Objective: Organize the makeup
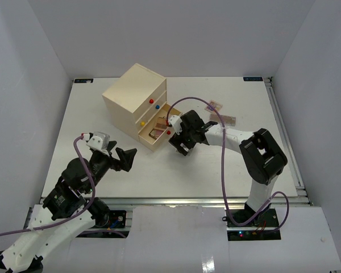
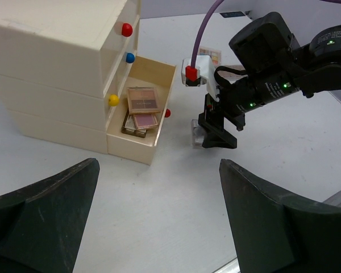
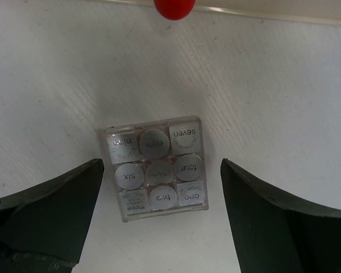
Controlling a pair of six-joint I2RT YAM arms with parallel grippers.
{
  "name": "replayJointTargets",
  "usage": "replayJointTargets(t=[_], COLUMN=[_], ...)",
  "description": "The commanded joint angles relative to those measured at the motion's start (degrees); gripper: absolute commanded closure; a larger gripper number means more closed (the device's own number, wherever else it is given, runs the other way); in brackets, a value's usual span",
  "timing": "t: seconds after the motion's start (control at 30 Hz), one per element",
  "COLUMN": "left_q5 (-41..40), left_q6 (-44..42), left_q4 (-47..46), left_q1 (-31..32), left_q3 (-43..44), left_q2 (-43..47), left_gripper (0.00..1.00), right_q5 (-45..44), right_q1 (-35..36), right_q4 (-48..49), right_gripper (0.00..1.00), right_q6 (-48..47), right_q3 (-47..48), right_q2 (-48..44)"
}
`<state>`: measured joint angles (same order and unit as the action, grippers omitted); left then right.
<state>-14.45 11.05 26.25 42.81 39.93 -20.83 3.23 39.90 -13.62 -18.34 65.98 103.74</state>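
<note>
A clear square silver palette [image 3: 158, 168] with nine labelled pans lies flat on the white table just in front of the open drawer's red knob [image 3: 173, 7]. My right gripper [image 3: 161, 163] hangs over it, open, one finger on each side and neither touching it. From above, the right gripper [image 1: 182, 145] hides this palette. The drawer [image 2: 159, 74] holds a brown palette [image 2: 143, 99] and a pink palette [image 2: 144, 120]. Two more palettes [image 1: 214, 106] [image 1: 224, 120] lie on the table behind the right arm. My left gripper [image 1: 127, 159] is open and empty, well left of the drawer.
The cream drawer chest [image 1: 135, 94] stands at the back left, its bottom drawer pulled out toward the right arm. The right arm's purple cable [image 1: 216, 122] loops over the table. A metal rail [image 1: 216, 200] runs along the table's near edge.
</note>
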Motion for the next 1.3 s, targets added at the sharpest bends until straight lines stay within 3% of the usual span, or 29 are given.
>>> replayJointTargets(t=[0.0, 0.2, 0.4, 0.63, 0.8, 1.03, 1.13, 1.27], left_q5=[-3.2, -3.9, -3.5, -3.1, -3.0, -3.2, -3.8, -4.2], left_q6=[0.7, 1.1, 1.2, 1.2, 1.2, 1.1, 1.1, 0.9], left_q4=[-0.3, -0.1, -0.1, -0.2, -0.1, -0.1, -0.2, -0.1], left_q1=[-0.3, -0.4, -0.3, -0.3, -0.4, -0.3, -0.3, -0.3], left_q3=[-2.2, -3.5, -3.6, -3.7, -3.7, -3.8, -3.8, -3.9], left_q2=[1.1, 2.6, 2.3, 1.4, 1.0, 0.8, 0.9, 0.4], left_gripper=[0.02, 0.02, 0.02, 0.02, 0.02, 0.02, 0.02, 0.02], right_q5=[-2.3, -1.4, 4.6, 11.9, 11.4, 12.3, 12.6, 14.4], right_q1=[0.1, 0.0, -2.1, -4.6, -4.8, -4.3, -3.0, -0.7], right_q4=[1.1, 0.6, -1.6, -4.2, -4.8, -4.8, -3.5, -6.0], right_gripper=[0.10, 0.09, 0.03, 0.22, 0.49, 0.72, 0.77, 0.77], right_q6=[-2.3, -4.7, -5.3, -5.6, -6.8, -11.1, -15.3, -27.5], right_q3=[1.7, 0.9, 1.6, 1.1, 1.3, 3.8, 5.1, 11.8], right_q2=[1.7, 3.3, 4.8, 4.8, 3.5, -5.6, -8.9, -8.2])
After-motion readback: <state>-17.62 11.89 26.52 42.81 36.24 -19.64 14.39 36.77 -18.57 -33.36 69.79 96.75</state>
